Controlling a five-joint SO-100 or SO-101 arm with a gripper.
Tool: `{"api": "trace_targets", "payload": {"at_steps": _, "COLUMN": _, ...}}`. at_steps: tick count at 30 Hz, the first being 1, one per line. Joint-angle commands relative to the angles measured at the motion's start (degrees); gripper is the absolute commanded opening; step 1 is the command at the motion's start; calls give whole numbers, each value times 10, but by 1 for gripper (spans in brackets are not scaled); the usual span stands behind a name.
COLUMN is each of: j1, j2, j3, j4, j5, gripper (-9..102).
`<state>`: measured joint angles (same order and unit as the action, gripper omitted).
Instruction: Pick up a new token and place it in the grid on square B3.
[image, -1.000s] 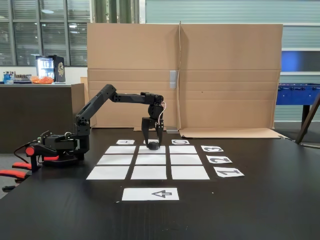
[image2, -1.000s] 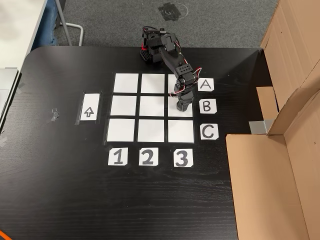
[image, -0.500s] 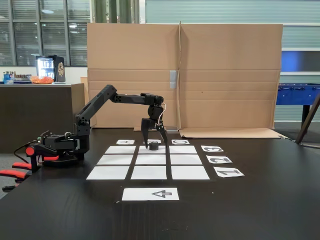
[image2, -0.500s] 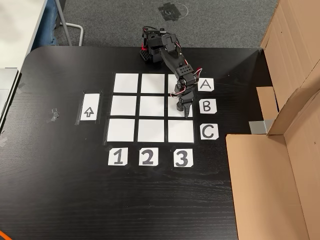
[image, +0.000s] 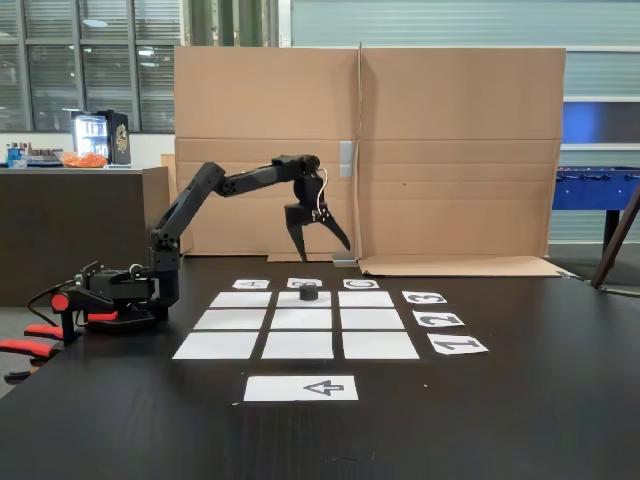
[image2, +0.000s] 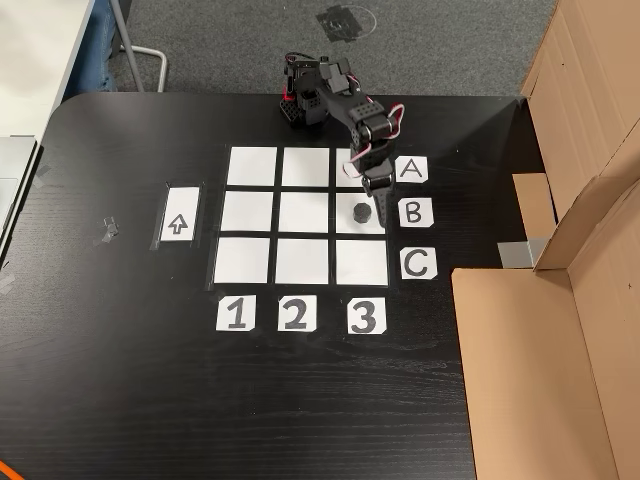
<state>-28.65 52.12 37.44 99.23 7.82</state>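
Overhead, the token (image2: 361, 211) sat alone on square B3 (image2: 362, 222), the right-hand cell of the grid's (image2: 304, 215) middle row in that fixed view, level with the B label (image2: 415, 212) and in the column above the 3 label (image2: 365, 316). It rested at about the middle of that white rectangle, inside its edges. From the low fixed view the same token (image: 308, 293) stood on the far middle square, just in front of the small B label at the back of the grid (image: 297, 320).

The tool (image: 322, 244) hung in the air above and behind the token, clear of it, with its two fingers spread apart and nothing between them. Seen from above, the tool (image2: 379, 196) lay just beside the token, over the gap between square B3 and the B label.

The arm reached from its base (image: 118, 290) at the left of the dark counter (image: 520, 400) in the low view. A paper strip printed with an arrow (image: 300, 388) lay apart from the grid at its near side, and a cardboard wall (image: 400, 150) stood behind.
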Motion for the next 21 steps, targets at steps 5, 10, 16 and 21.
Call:
{"api": "trace_targets", "payload": {"at_steps": 5, "j1": 105, "j2": 121, "j3": -17, "j4": 3, "j5": -39, "gripper": 44}}
{"api": "trace_targets", "payload": {"at_steps": 10, "j1": 186, "j2": 180, "j3": -5, "j4": 4, "j5": -67, "gripper": 44}}
{"api": "trace_targets", "payload": {"at_steps": 16, "j1": 276, "j2": 236, "j3": 38, "j4": 4, "j5": -101, "gripper": 44}}
{"api": "trace_targets", "payload": {"at_steps": 21, "j1": 380, "j2": 265, "j3": 67, "j4": 4, "j5": -142, "gripper": 44}}
